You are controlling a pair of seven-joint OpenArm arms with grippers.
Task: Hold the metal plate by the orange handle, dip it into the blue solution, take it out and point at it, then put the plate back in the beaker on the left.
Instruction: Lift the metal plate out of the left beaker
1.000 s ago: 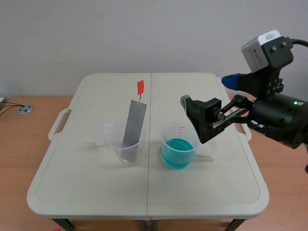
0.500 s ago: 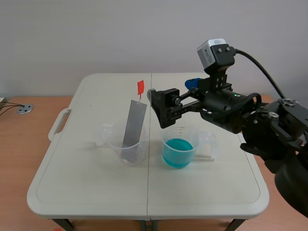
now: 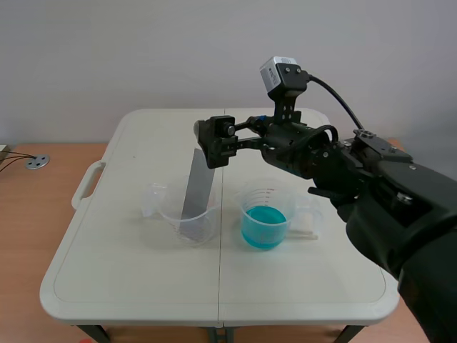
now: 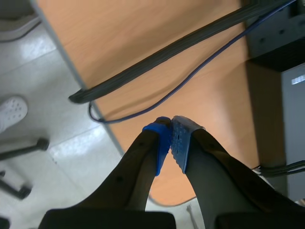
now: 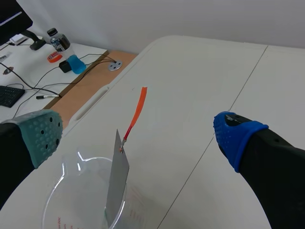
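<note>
- Right gripper (image 3: 213, 143) hangs above the left beaker (image 3: 166, 209), fingers wide apart, holding nothing.
- Metal plate (image 3: 196, 187) stands tilted in that beaker. In the right wrist view, the orange handle (image 5: 137, 110) rises from its upper end, ahead of the gripper and in line with the gap between its pads.
- Step in hand, by my judgement: taking the handle.
- Advice: centre the handle between the pads and close on the orange strip only, low near the plate, to limit swing.
- Handle looks thin and probably flexible, so squeeze gently.
- Lift along the plate's lean, or the light beaker may tip.
- Blue solution (image 3: 263, 227) waits in the neighbouring beaker.
- Left gripper (image 4: 171, 138) is off the table, pads pressed together on nothing.
</note>
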